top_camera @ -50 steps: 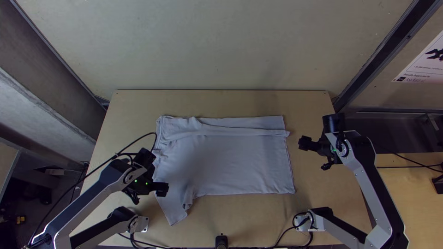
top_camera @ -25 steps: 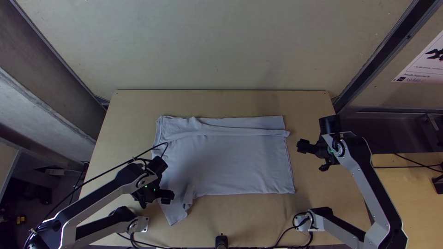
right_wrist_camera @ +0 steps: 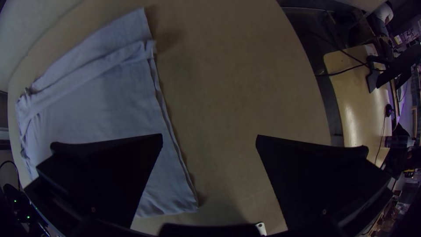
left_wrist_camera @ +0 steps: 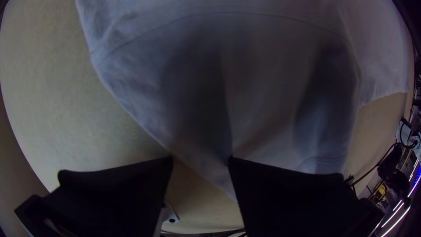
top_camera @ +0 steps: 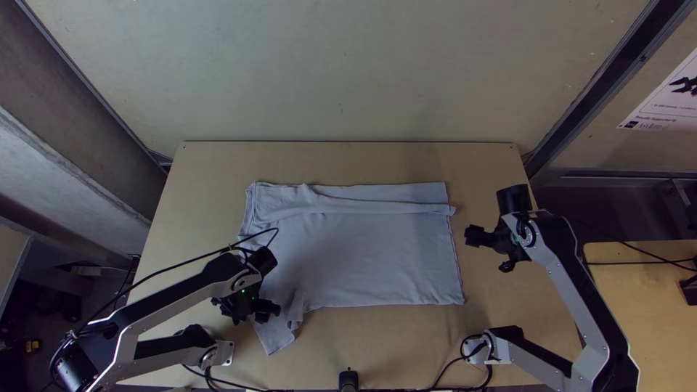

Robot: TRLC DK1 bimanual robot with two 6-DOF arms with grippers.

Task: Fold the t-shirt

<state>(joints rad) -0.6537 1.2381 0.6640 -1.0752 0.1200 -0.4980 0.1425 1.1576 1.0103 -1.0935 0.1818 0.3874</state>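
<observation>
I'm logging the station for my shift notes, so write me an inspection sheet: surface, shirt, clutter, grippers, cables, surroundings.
Surface: light wooden table, bare around the shirt.
Job's things: t-shirt lying mostly flat, a raised band along its far side, one corner jutting towards the near left.
Clutter: small black device at the near edge.
Left gripper: open, over the jutting corner.
Right gripper: open, beside the shirt's right edge.
Cables: black cable along the left arm; another near the right base.
Surroundings: pale wall, printed sheet.
</observation>
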